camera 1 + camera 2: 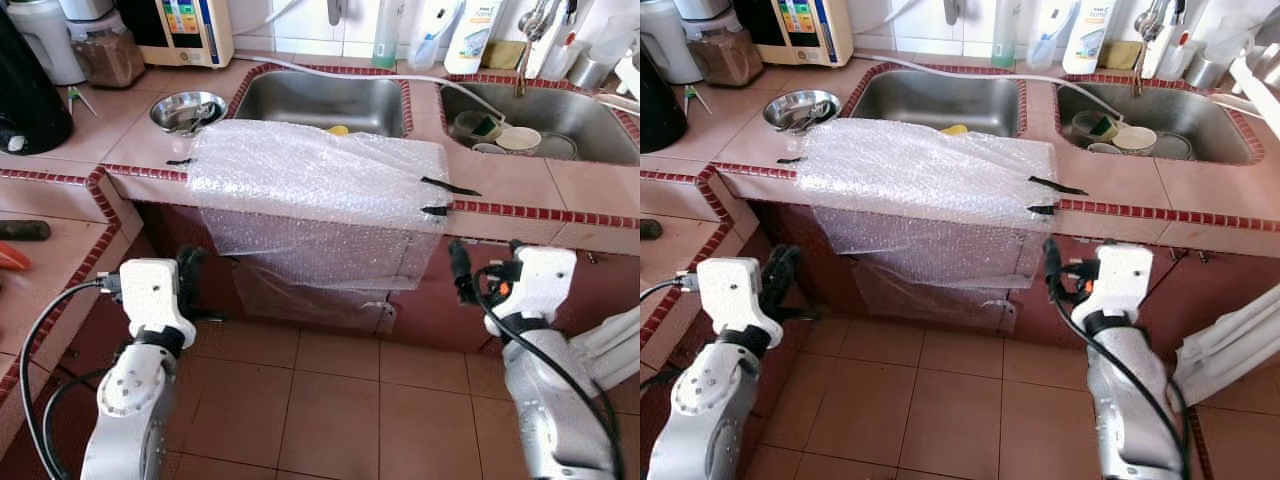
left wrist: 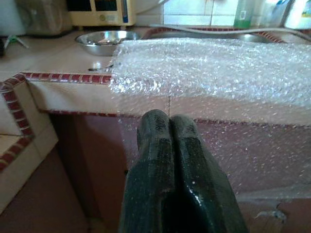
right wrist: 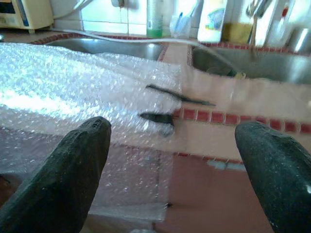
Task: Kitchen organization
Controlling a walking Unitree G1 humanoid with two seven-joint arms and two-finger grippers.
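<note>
The bubble wrap [image 1: 315,190] is draped over the counter edge [image 1: 545,213] — above and between the left gripper [image 2: 170,145], clenched empty, and the right gripper [image 3: 177,160], spread wide.

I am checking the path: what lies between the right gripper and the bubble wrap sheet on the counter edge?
Nothing: the right wrist view shows bare air between the open right gripper and the bubble wrap, taped with black strips.
</note>
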